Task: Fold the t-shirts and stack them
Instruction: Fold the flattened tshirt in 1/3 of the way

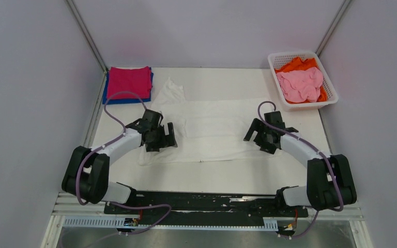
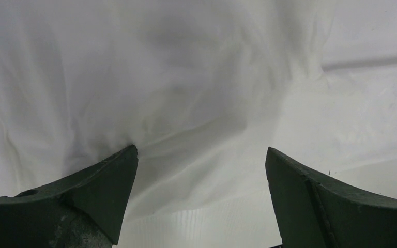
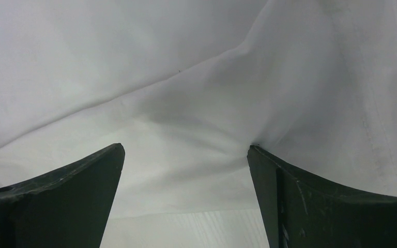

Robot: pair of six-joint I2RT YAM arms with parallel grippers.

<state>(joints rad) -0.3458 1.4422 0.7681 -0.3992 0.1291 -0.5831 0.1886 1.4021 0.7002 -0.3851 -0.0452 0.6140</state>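
Observation:
A large white t-shirt lies spread across the middle of the table, one sleeve reaching toward the far left. My left gripper stands open over its left side, fingertips pressing into the cloth. Over the shirt's right side my right gripper is open too, with white cloth filling the gap between the fingers. A folded magenta t-shirt rests on a folded blue one at the far left. A pink t-shirt and an orange one lie crumpled in the basket.
The white lattice basket sits at the far right corner. Grey walls enclose the table on three sides. A strip of bare table runs between the shirt's near hem and the arm bases.

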